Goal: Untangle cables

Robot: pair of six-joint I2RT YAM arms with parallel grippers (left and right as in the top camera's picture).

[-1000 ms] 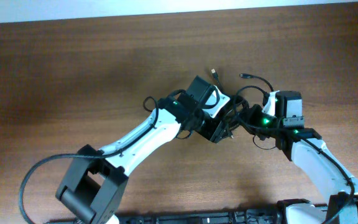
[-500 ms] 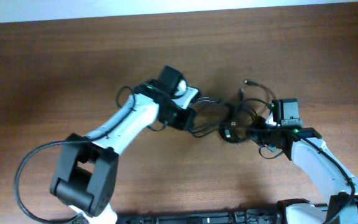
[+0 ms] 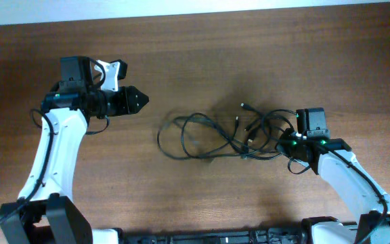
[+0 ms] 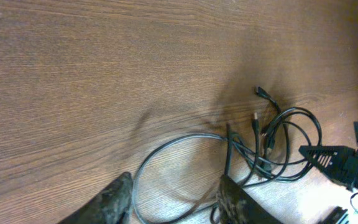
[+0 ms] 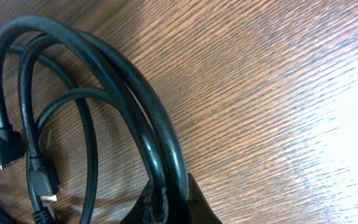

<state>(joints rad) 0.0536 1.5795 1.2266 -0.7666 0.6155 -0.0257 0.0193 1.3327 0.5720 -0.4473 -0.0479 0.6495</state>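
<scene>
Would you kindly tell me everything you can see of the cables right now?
The cables are thin, glossy black cords, rubbery-looking, with small plugs at their ends. They lie slack on the wooden table, right of centre, in loose overlapping loops that cross one another. At the right end, the right hand is shut on a few strands. The left hand is open and apart from them, touching nothing.

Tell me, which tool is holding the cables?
The right tool, shut on the cables at the tangle's right end; the left tool hangs open, clear of them.
</scene>
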